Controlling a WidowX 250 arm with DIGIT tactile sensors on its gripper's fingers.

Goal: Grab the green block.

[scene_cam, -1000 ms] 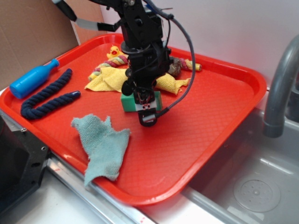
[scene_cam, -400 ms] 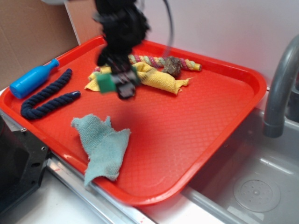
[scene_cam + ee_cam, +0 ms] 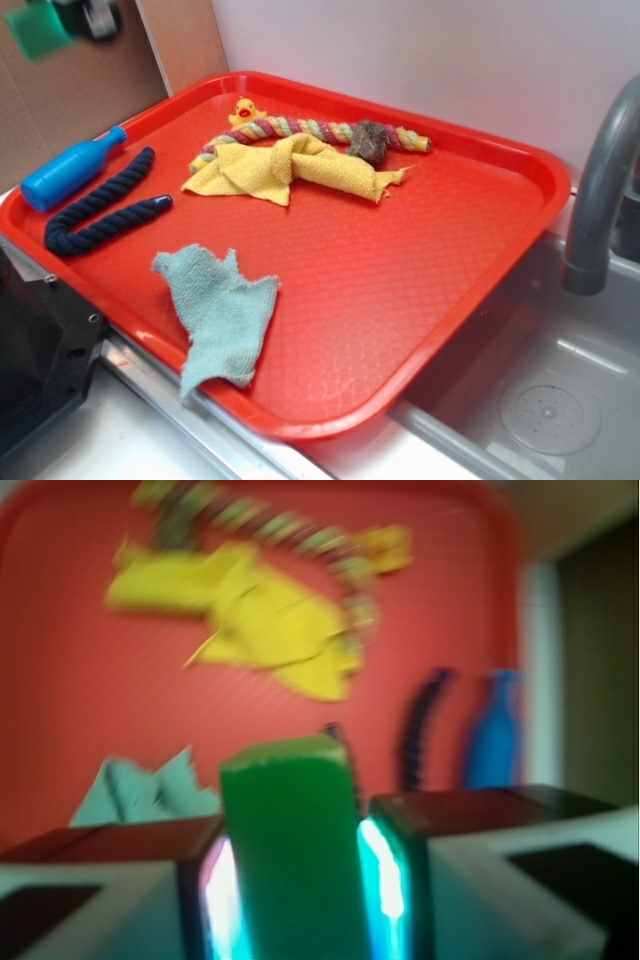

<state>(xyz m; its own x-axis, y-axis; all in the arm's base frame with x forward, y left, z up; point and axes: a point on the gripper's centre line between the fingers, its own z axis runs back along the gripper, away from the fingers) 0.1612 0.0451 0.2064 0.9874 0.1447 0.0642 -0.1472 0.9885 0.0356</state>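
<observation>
The green block (image 3: 292, 850) stands upright between my two fingers in the wrist view, pressed on both sides. My gripper (image 3: 295, 880) is shut on it, high above the red tray (image 3: 60, 700). In the exterior view the green block (image 3: 38, 28) shows as a blur at the top left corner, beyond the tray's left edge, with the dark gripper (image 3: 88, 17) just to its right, mostly cut off by the frame.
On the red tray (image 3: 420, 260) lie a yellow cloth (image 3: 280, 168), a braided rope toy (image 3: 320, 130), a small yellow duck (image 3: 241, 110), a navy rope (image 3: 100, 205), a blue bottle (image 3: 68, 170) and a pale teal rag (image 3: 218, 312). A sink with a grey faucet (image 3: 600, 190) is at right.
The gripper has lifted the green block off the tray and carried it up and left, from the tray's middle to the top left corner of the exterior view.
</observation>
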